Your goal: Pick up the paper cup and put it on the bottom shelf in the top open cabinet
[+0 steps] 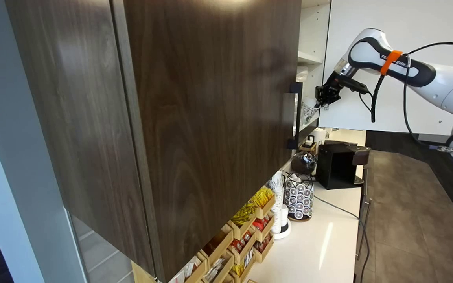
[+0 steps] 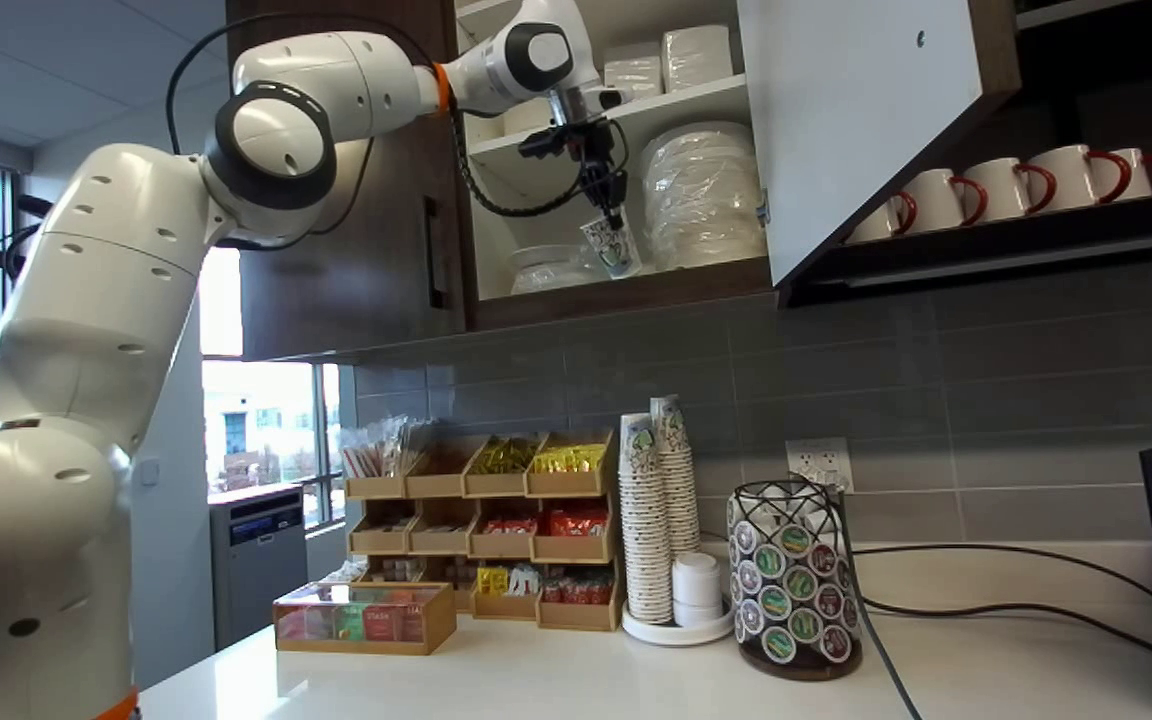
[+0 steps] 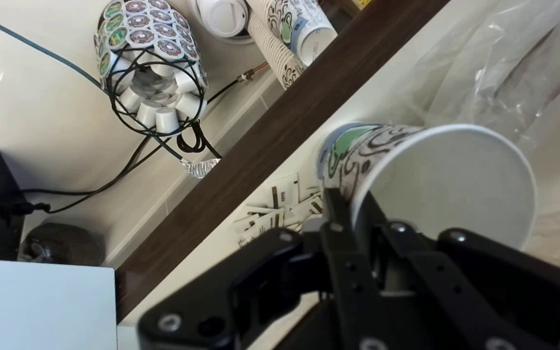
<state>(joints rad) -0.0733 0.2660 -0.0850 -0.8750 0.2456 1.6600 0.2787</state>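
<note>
The paper cup is white with a dark swirl and green print; it shows in both exterior views (image 1: 309, 111) (image 2: 612, 248) and in the wrist view (image 3: 455, 180). It is tilted, its open mouth toward the wrist camera. My gripper (image 3: 355, 200) is shut on the cup's wall, one finger outside and one inside; it also shows in both exterior views (image 1: 320, 104) (image 2: 616, 220). The cup is inside the opening of the top open cabinet (image 1: 218, 118) (image 2: 706, 285), just over the bottom shelf (image 1: 310, 123) (image 3: 360, 104). Whether its base touches the shelf I cannot tell.
A plastic-wrapped plate stack (image 2: 704, 195) stands right of the cup, wrapped bowls (image 2: 548, 265) left. Small packets (image 3: 280, 206) lie on the shelf. An upper shelf (image 2: 676, 105) and open door (image 2: 866, 120) flank the arm. Cup stacks (image 2: 646, 530) and a pod rack (image 2: 796, 590) stand below.
</note>
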